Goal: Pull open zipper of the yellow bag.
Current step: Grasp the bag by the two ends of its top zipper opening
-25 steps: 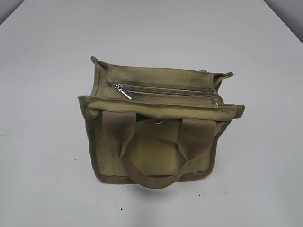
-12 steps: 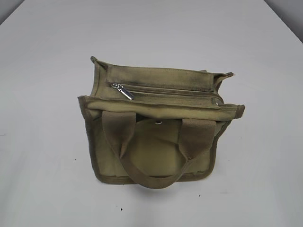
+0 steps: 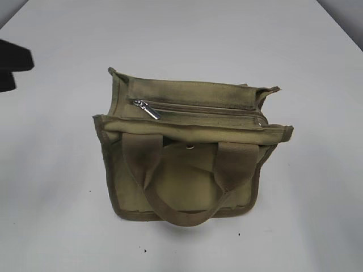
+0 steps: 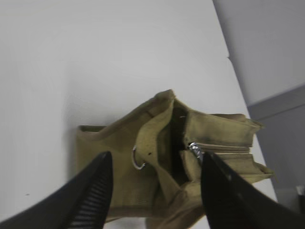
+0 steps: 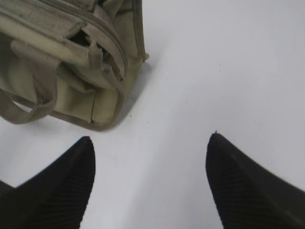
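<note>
Canvas tote, the yellow bag [image 3: 190, 150], sits mid-table on the white tabletop [image 3: 317, 187], top face turned toward the exterior camera. Zipper [image 3: 198, 109] runs straight across that top, fully closed, with its silver pull tab [image 3: 148, 109] lying at the left end. One khaki webbing handle droops over the front panel, below a small silver snap button [image 3: 189, 147].

Left gripper [image 4: 155, 191]: black fingers [image 4: 90, 195] spread wide, holding nothing, hovering off the bag's left end; the pull tab shows between them in the wrist view. In the exterior view only a dark blurred part of it shows at the left edge, well apart from the bag.

Right gripper [image 5: 150, 183]: fingers [image 5: 64, 183] spread wide over bare table, empty, near the bag's right end, not touching it.
</note>
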`<state>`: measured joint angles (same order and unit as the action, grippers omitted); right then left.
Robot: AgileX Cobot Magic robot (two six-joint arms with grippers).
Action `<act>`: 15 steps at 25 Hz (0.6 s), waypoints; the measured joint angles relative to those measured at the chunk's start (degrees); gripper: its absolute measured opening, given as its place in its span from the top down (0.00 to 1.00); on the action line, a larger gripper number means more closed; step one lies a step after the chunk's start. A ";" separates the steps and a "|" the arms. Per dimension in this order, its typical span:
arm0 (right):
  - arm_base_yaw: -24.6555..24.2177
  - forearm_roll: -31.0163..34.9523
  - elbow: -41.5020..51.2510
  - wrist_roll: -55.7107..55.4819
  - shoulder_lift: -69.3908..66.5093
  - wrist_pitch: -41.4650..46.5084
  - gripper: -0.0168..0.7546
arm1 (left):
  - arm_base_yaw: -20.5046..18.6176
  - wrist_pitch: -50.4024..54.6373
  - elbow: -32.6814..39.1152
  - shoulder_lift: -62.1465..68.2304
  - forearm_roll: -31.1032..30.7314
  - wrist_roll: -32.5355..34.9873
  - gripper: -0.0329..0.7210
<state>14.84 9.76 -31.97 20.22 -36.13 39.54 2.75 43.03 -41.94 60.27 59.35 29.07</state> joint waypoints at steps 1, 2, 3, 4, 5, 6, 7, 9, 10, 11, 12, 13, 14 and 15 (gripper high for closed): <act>0.37 0.30 -1.16 0.54 -2.71 -1.58 0.25 | 0.07 1.75 -1.68 2.73 2.01 0.83 0.35; 0.60 0.71 -2.29 1.20 -4.95 -2.79 0.25 | 0.34 3.40 -3.26 5.92 3.27 1.34 0.35; 0.83 1.52 -3.90 2.02 -7.84 -3.45 0.25 | 0.91 4.41 -4.78 8.95 4.07 1.67 0.35; 0.92 2.67 -5.71 3.47 -11.93 -3.99 0.25 | 1.83 5.16 -5.96 11.32 4.36 1.86 0.35; 0.94 3.89 -7.22 5.27 -14.66 -4.22 0.25 | 2.86 5.58 -7.18 13.84 4.59 1.92 0.35; 0.94 4.99 -8.95 7.01 -16.85 -4.22 0.25 | 4.35 5.22 -8.21 16.11 4.75 2.00 0.35; 0.94 6.46 -10.76 9.24 -19.38 -4.22 0.25 | 5.97 5.03 -8.99 18.10 4.75 2.05 0.35; 1.09 9.42 -14.16 13.16 -23.86 -3.44 0.25 | 9.04 4.91 -10.95 21.18 4.79 2.05 0.35; 1.45 10.83 -16.17 14.47 -26.19 -2.47 0.25 | 10.51 4.84 -11.91 22.52 4.79 2.05 0.35; 2.11 11.81 -18.39 15.87 -28.54 -0.53 0.25 | 11.71 4.79 -12.67 23.48 4.95 2.05 0.35; 2.91 12.57 -20.37 17.06 -30.90 2.21 0.25 | 12.48 4.72 -13.51 24.51 5.10 2.05 0.35; 4.05 13.12 -22.82 18.05 -32.85 5.37 0.25 | 13.13 4.43 -14.23 25.42 5.15 2.05 0.35; 5.32 13.76 -25.29 19.08 -35.22 8.15 0.25 | 13.42 4.25 -14.72 26.28 5.23 2.05 0.35; 6.66 14.21 -27.79 19.87 -37.58 11.35 0.25 | 13.55 4.14 -15.24 26.94 5.34 2.11 0.35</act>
<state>21.50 23.97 -59.76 40.09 -73.71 50.89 16.30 47.17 -57.18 87.20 64.69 31.17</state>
